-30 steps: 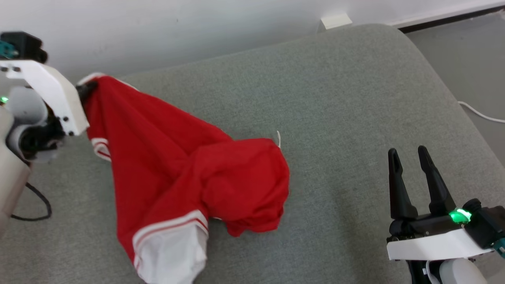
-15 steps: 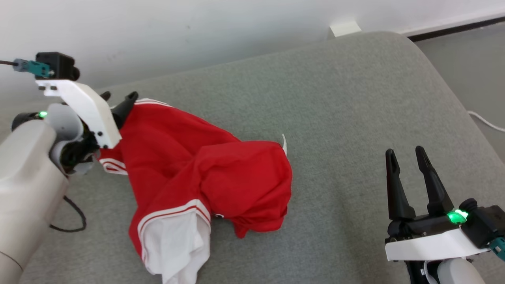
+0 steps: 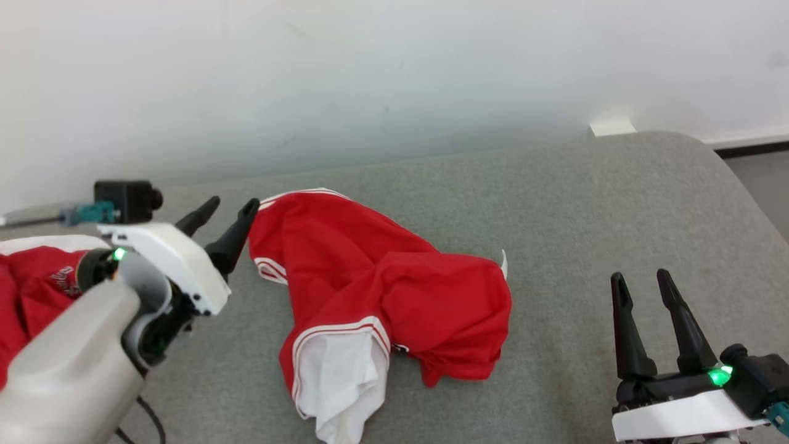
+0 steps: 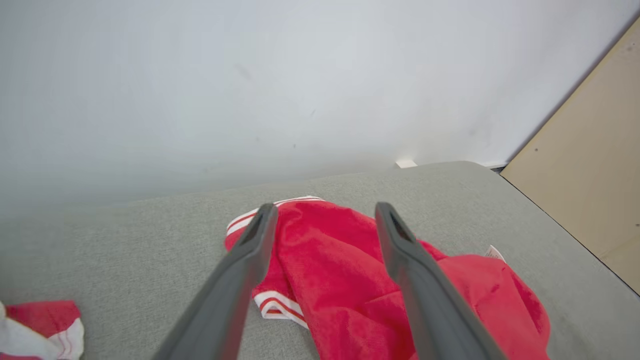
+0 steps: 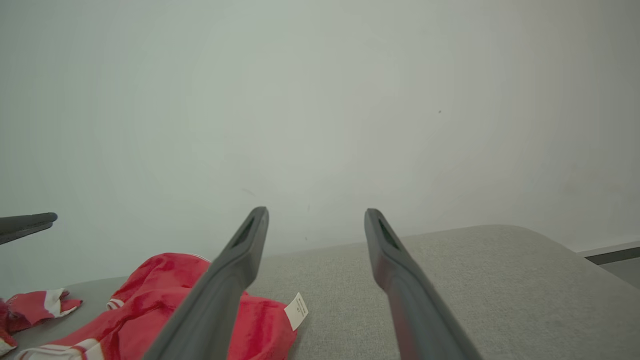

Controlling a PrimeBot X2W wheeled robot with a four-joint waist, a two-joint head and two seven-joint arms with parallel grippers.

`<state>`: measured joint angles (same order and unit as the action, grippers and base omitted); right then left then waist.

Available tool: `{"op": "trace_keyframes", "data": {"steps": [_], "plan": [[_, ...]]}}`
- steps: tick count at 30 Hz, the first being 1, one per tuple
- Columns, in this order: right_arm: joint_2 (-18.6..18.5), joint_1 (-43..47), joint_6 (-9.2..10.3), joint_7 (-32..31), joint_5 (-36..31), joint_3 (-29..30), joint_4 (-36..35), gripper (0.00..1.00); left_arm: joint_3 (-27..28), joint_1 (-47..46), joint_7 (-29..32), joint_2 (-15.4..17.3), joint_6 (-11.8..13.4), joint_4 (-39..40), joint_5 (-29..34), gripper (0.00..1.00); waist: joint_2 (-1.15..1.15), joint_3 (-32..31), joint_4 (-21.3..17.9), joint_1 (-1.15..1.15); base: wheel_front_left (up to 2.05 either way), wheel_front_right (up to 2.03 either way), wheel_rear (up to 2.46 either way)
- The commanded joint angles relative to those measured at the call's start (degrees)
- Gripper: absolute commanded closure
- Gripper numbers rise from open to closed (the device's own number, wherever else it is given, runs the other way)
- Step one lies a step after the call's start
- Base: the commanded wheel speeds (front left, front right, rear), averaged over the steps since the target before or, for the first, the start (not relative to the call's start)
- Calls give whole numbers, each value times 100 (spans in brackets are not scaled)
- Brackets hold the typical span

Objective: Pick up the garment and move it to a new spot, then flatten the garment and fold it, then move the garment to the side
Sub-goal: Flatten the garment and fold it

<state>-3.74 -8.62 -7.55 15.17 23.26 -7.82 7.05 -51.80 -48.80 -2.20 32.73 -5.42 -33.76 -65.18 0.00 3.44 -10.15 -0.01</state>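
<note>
On the grey woven cushion (image 3: 555, 203) your crumpled red garment (image 3: 394, 290) lies loose; left gripper (image 3: 233, 202) and right gripper (image 3: 640, 277) both spread, empty.

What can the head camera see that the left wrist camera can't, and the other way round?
Head view: the right gripper, open above the grey cushion, and the white lining of the red garment. Left wrist view: a tan panel at the right edge. Both: the red garment crumpled on the cushion, the open left gripper beside it, the white wall, and a second red cloth at the left.
</note>
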Motion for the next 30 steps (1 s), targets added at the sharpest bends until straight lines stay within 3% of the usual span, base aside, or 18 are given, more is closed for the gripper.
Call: {"op": "trace_keyframes", "data": {"steps": [1, 4, 8, 12, 15, 21, 30], "plan": [[-58, 115, 13, -6, -43, 20, 9, 0, 88, 285, -367, 83, 180, 219, 62, 0, 0, -178, 164, 1, 0, 0, 0], [-104, 237, 13, -5, -45, 23, 21, 0, 188, 849, -1001, 148, 661, 648, 221, 0, 0, -297, 220, 1, 0, 0, 0], [-129, 339, 13, -5, -27, 38, -1, 0, 555, 1589, -1292, 176, 1390, 1324, 556, 0, 0, -368, 279, 1, 0, 0, 0], [-200, 433, 13, -5, -22, 61, -18, 0, 1615, 2538, -1291, -90, 2010, 2300, 1435, 0, 0, -386, 347, 1, 0, 0, 0], [-261, 454, 13, -5, -20, 62, -10, 0, 2348, 3290, -1293, -432, 2176, 2918, 2150, 0, 0, -386, 395, 1, 0, 0, 0], [-291, 558, 13, -5, 18, 78, 35, 0, 3225, 4443, -1294, -1298, 1941, 3470, 3504, 0, 0, -345, 468, 1, 0, 0, 0], [-395, 509, 13, -5, 39, 40, 134, 0, 3975, 4925, -1295, -2333, 1100, 3269, 4418, 0, 0, -338, 592, 1, 0, 0, 0]]}}
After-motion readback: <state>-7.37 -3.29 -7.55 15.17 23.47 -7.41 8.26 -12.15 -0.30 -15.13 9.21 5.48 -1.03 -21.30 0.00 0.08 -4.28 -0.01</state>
